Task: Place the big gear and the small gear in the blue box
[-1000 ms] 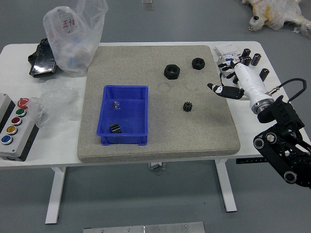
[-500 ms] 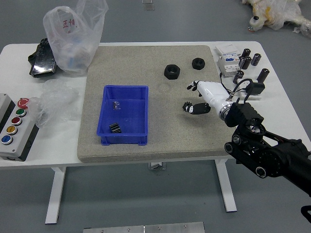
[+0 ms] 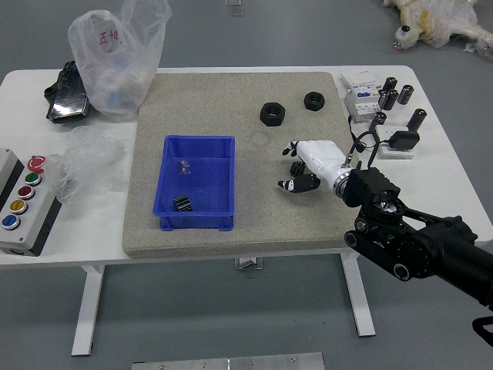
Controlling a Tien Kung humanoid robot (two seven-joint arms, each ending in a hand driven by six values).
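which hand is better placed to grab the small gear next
Right, I'd say: the right hand is at the small gear, fingers open with the gear between them in this view, while the left arm is out of view.

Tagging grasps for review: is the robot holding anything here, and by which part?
Nothing looks held yet: the right hand is open around the small gear, between thumb and fingers.

I see white table point(image 3: 100, 223), grey mat point(image 3: 266, 220) mid-frame, button box point(image 3: 35, 206) left edge, black packet point(image 3: 69, 99) upper left, carton point(image 3: 362, 104) upper right.
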